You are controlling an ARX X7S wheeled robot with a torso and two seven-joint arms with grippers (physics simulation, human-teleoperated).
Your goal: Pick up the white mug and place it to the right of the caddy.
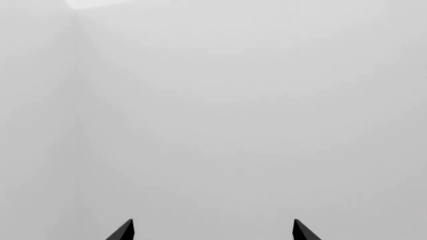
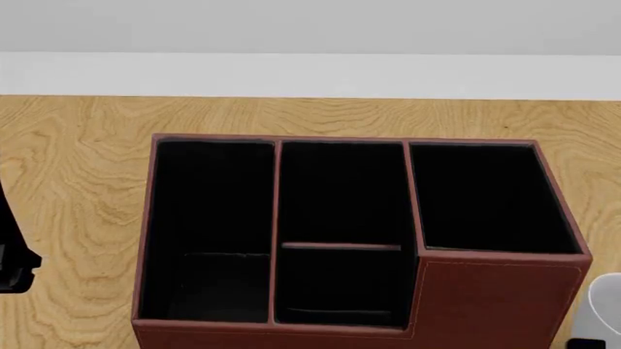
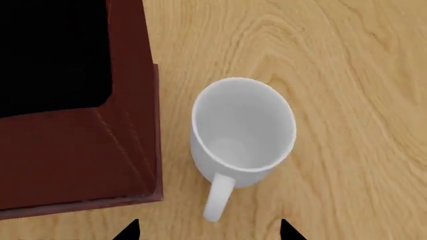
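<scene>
The white mug (image 3: 243,131) stands upright on the wooden table, close beside the caddy (image 3: 73,145), its loop handle pointing toward my right gripper (image 3: 208,232). That gripper is open and empty, hovering above the mug, fingertips apart on either side of the handle's end. In the head view the dark red-brown caddy (image 2: 495,298) fills the middle, and a sliver of the mug (image 2: 607,302) shows at its right, at the frame's edge. My left gripper (image 1: 213,231) is open and empty, facing only a blank grey surface.
The wooden table (image 2: 68,167) runs round the caddy, with a white wall strip behind it. A dark part of my left arm (image 2: 11,262) shows at the head view's left edge.
</scene>
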